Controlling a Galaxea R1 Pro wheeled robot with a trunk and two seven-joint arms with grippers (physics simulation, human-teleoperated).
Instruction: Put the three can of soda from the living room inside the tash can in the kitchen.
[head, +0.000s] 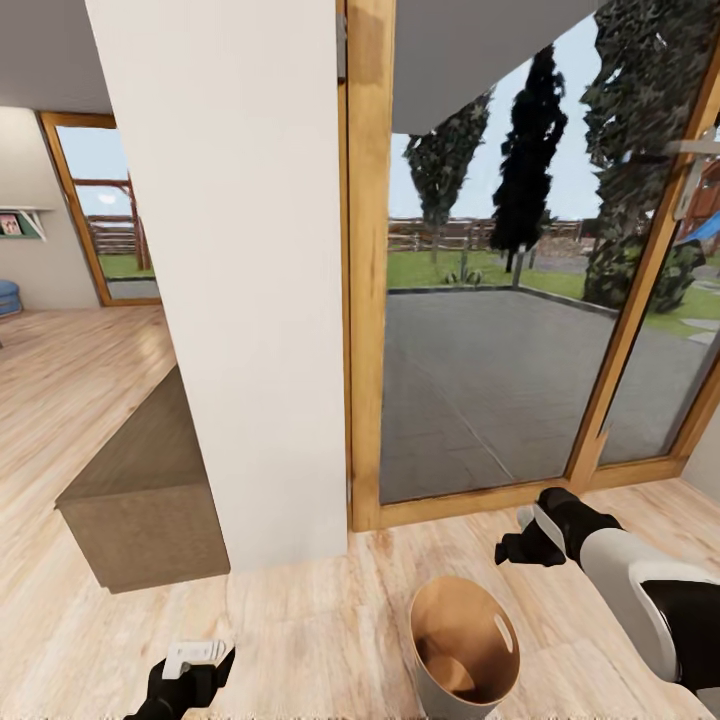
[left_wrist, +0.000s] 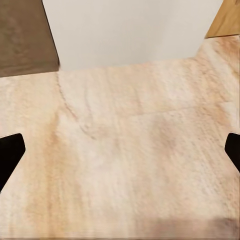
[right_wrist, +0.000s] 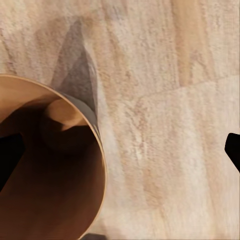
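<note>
The tash can (head: 497, 690), pale grey outside and brown inside, stands on the wood floor right in front of me. My right gripper (head: 520, 548) hangs open just beyond its rim, to the right, holding nothing. In the right wrist view the bin's rim (right_wrist: 102, 165) curves past, and its bare round bottom shows, partly lit, in the brown shade. My right gripper (right_wrist: 120, 155) has its black fingertips (right_wrist: 10, 157) far apart. My left gripper (head: 195, 672) is low at the left, over bare floor. It too is open (left_wrist: 120, 150) and empty.
A white wall pillar (head: 230, 250) rises just ahead, with a low brown block (head: 150, 490) at its left foot. A wood-framed glass door (head: 480, 330) to a paved yard closes off the front right. Light wood floor (head: 90, 380) runs away to the left.
</note>
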